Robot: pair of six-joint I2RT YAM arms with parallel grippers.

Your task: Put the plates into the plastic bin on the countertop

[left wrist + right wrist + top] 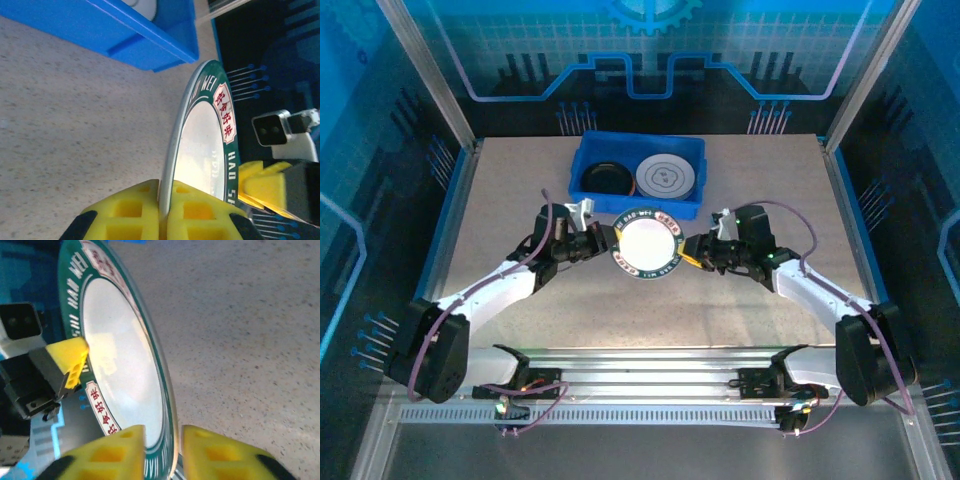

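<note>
Countertop [520,300]: it carries the bin [582,160], which stands just beyond both grippers.

Bin contents: two plates lie flat side by side, a black plate [604,178] ahead of the left gripper [164,200] and a grey plate [666,177] ahead of the right gripper [164,440]. I count these two as done.

Outstanding: one green-rimmed plate [647,247], face up, is between the two grippers and short of the bin's near wall. It appears to be held above the countertop.

Left gripper: its jaws are clamped on the plate's rim.

Right gripper: its jaws are apart, straddling the opposite rim with a gap on one side.

Judgement: of the plates I can see, two are in and one is left. It needs carrying forward over the near wall and setting down.
</note>
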